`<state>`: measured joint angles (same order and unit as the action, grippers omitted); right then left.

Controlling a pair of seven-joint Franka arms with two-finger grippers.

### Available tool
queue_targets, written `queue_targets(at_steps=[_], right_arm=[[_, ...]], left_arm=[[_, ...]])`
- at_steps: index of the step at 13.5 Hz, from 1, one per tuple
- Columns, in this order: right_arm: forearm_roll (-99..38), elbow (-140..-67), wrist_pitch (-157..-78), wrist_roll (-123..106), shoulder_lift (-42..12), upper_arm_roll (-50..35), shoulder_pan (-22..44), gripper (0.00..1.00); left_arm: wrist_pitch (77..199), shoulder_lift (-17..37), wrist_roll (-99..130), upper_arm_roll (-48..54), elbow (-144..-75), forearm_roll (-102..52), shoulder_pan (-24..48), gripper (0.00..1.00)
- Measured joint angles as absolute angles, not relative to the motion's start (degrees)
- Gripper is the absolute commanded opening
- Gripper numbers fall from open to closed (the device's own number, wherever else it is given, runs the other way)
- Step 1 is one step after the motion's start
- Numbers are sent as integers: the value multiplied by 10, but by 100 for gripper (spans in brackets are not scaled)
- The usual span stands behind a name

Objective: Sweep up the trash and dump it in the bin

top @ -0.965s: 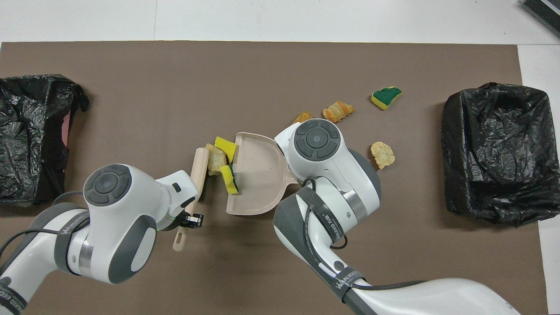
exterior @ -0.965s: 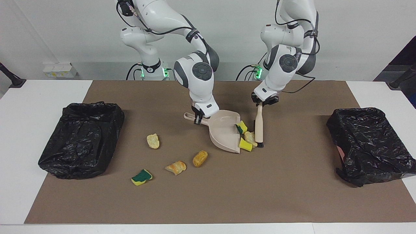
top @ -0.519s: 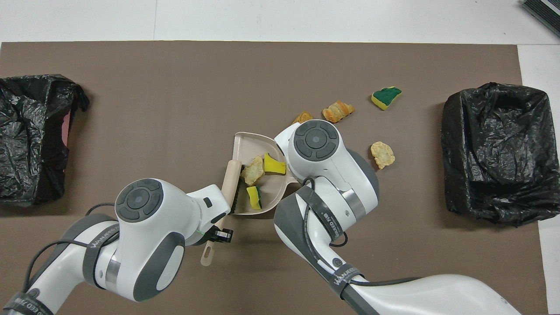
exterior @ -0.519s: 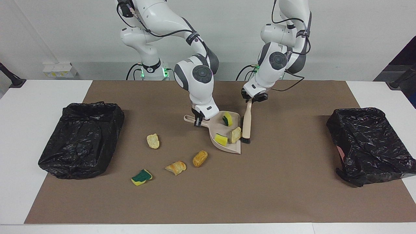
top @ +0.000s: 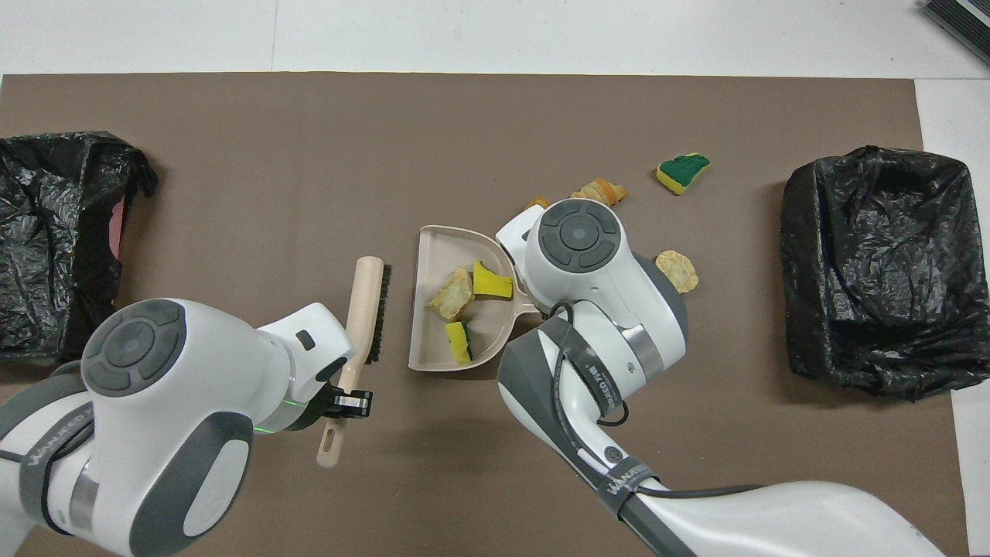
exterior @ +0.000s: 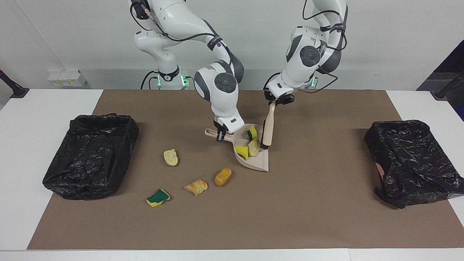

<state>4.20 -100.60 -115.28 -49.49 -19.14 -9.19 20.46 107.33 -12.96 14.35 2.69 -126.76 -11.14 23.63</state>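
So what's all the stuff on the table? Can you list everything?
Dustpan: one, beige, mid-mat.
Scraps in dustpan: three, two yellow-green sponge bits, one tan chunk.
Loose scraps: four, three tan to orange chunks and one green-yellow sponge bit, on the mat toward the right arm's end.
Brush: one, beige, black bristles, lifted over the dustpan's mouth.
Bins: two, black-bagged, one at each end.
Mat: one, brown.
Right gripper: shut on dustpan handle.
Left gripper: shut on brush handle.
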Motion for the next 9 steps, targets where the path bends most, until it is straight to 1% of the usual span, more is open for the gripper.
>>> queue_targets(at_steps=[3,6,7,9], right_arm=[[38,-998,-1127,-542,-165,-91,165,0],[14,-969,-1057,-645,-139,-90,106,0],[6,-957,-1036,-679,-135,-89,83,0],[-1,-933,-999,-746,-133,-88,38,0]], left_arm=[[1052,-129,205,27,-1244,-61,217,0],[1044,-130,237,27,-1240,-56,197,0],[1044,-130,253,31,-1240,-56,201,0],[1046,-130,293,38,-1242,-56,237,0]])
